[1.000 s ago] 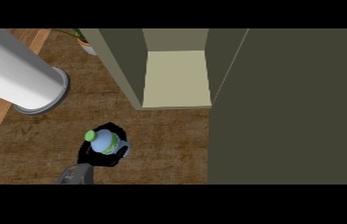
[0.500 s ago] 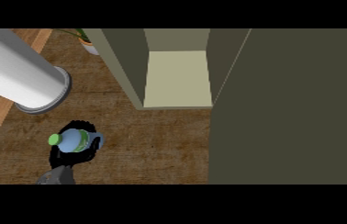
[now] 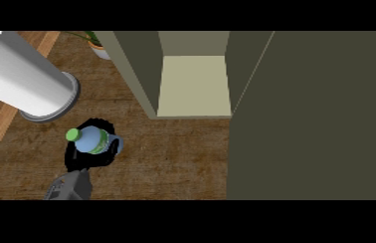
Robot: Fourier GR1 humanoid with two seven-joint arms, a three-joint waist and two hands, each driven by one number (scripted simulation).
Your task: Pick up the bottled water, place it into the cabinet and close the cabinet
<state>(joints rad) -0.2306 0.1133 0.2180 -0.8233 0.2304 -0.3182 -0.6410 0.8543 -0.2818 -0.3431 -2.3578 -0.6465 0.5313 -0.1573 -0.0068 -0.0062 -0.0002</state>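
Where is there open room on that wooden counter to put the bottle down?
The brown wooden counter is bare between the blue bottle with the green cap, held in the black left hand, and the open olive cabinet door. The pale cabinet shelf is free too. It is crowded at the upper left, by the big grey cylinder and potted plant.

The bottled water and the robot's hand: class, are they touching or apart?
Touching. In the head view the left hand is curled round the bottled water; black fingers wrap its blue body with no gap, leaving the green cap showing.
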